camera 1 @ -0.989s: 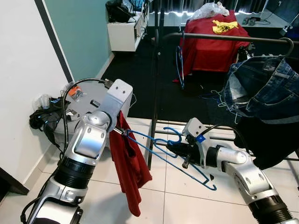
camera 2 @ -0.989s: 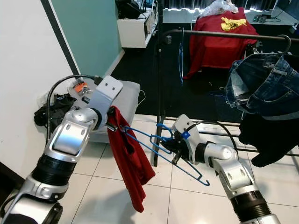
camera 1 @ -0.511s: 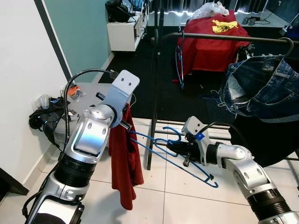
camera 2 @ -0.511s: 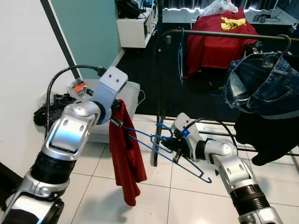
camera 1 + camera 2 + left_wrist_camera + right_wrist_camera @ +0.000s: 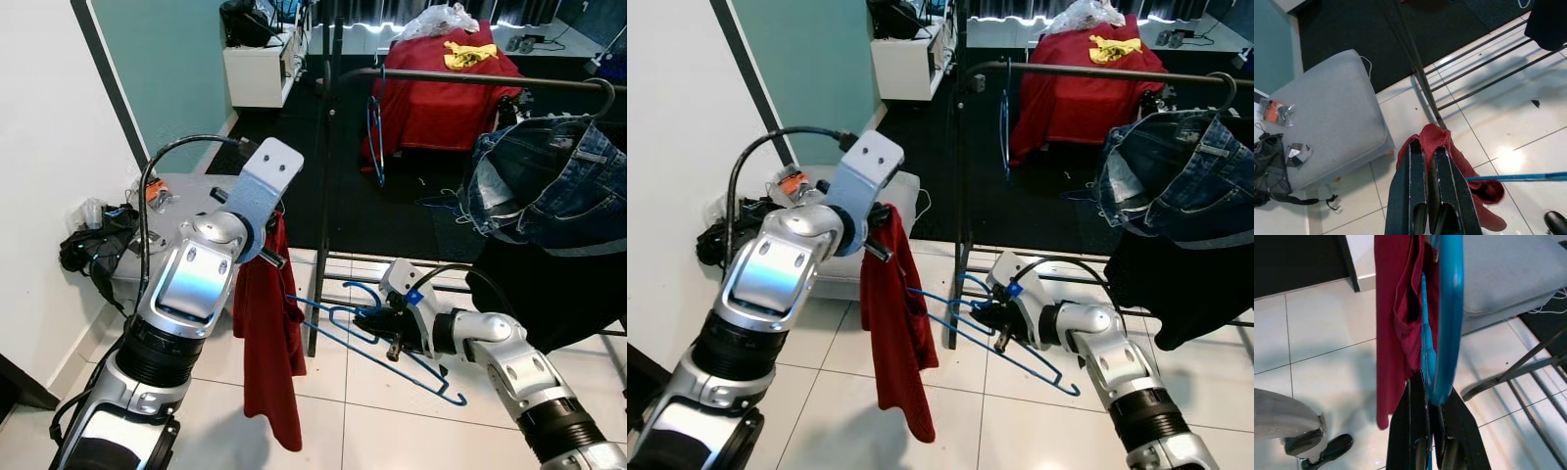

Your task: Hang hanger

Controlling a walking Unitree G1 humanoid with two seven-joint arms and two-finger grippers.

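A blue wire hanger (image 5: 338,315) is held low over the tiled floor, with my right gripper (image 5: 380,319) shut on it near its hook (image 5: 1449,323). One arm of the hanger reaches into a red garment (image 5: 269,333). That garment hangs straight down from my left gripper (image 5: 1429,152), which is shut on its top edge (image 5: 1432,138) at about chest height. Behind both stands the clothes rack, its dark top rail (image 5: 470,78) running right from an upright post (image 5: 323,196).
Another blue hanger (image 5: 375,127) hangs on the rail, with jeans (image 5: 549,186) and a dark garment (image 5: 549,294) at the right. A grey cushion (image 5: 186,196) and a black tangle of bags and cables (image 5: 93,245) lie by the white wall on the left. A red-draped table (image 5: 446,88) stands behind.
My left arm has risen and swung right, so the red garment now hangs straighter and nearer the rack post. The right gripper with the hanger has dropped slightly.
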